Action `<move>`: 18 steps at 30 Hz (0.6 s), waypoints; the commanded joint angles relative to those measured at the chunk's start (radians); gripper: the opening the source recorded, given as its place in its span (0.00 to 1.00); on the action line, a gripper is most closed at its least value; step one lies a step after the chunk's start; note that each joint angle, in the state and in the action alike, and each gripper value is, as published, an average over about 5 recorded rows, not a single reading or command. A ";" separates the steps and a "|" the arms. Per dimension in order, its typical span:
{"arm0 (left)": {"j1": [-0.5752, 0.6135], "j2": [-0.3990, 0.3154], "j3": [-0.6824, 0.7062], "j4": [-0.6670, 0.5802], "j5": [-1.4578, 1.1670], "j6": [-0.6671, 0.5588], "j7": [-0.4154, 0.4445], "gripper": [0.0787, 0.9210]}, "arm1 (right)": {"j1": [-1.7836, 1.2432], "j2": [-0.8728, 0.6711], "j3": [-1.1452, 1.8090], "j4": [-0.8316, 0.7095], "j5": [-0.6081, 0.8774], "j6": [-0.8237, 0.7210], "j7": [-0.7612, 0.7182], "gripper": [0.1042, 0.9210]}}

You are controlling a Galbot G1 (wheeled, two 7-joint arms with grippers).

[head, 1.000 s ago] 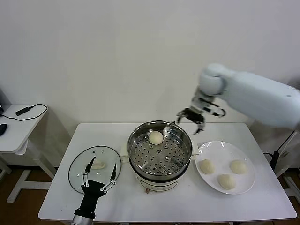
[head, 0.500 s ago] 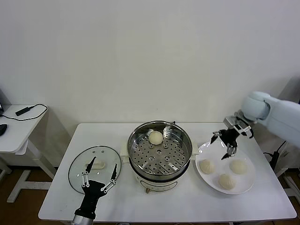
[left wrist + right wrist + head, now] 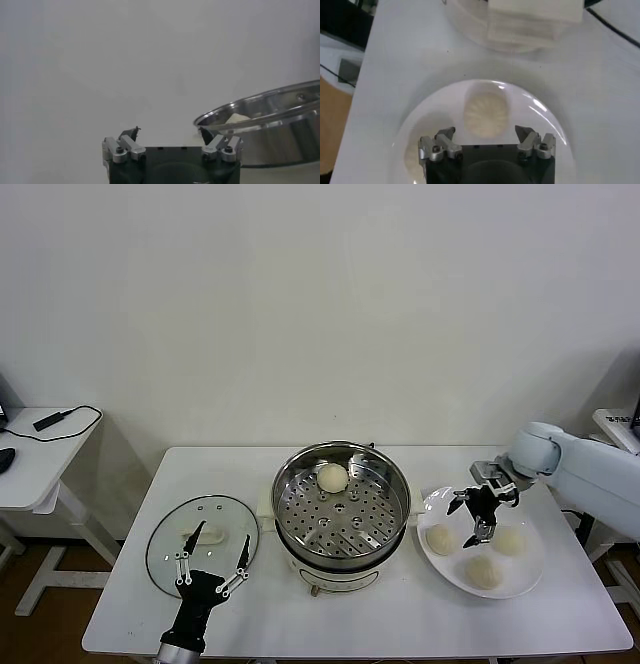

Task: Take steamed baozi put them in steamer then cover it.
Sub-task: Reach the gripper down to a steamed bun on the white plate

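The steamer [image 3: 341, 506] stands mid-table with one baozi [image 3: 332, 477] on its perforated tray. Three baozi lie on the white plate [image 3: 524, 572] to its right: the left one [image 3: 440, 538], the right one [image 3: 509, 540] and the near one [image 3: 484, 571]. My right gripper [image 3: 473, 515] is open and empty, just above the plate between the left and right buns. In the right wrist view a bun [image 3: 486, 114] lies just ahead of the open gripper [image 3: 486, 134]. The cover [image 3: 170, 542] lies flat at the left. My left gripper [image 3: 212, 550] hovers open over it, near its white handle [image 3: 208, 534].
A side table [image 3: 40, 454] with a cable stands at the far left. A shiny steel rim [image 3: 265, 107] shows beside my left gripper [image 3: 170, 134] in the left wrist view; I cannot tell whether it is the lid or the pot. The steamer's white base [image 3: 520, 22] shows beyond the plate.
My right arm has swung from behind the steamer over to the plate and come down close above the buns, still open. The left arm has not moved.
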 commanded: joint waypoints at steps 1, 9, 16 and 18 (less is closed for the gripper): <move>0.000 0.000 0.001 0.003 -0.002 -0.001 0.000 0.88 | -0.066 0.034 0.030 -0.043 0.003 -0.011 0.031 0.88; -0.001 0.000 -0.001 0.003 -0.001 -0.003 -0.002 0.88 | -0.088 0.059 0.040 -0.061 -0.004 -0.008 0.054 0.88; -0.002 0.000 -0.001 0.002 -0.002 -0.004 -0.003 0.88 | -0.094 0.064 0.038 -0.061 -0.007 -0.009 0.060 0.85; -0.002 0.000 -0.001 0.003 -0.002 -0.005 -0.004 0.88 | -0.093 0.062 0.039 -0.060 -0.009 -0.009 0.062 0.81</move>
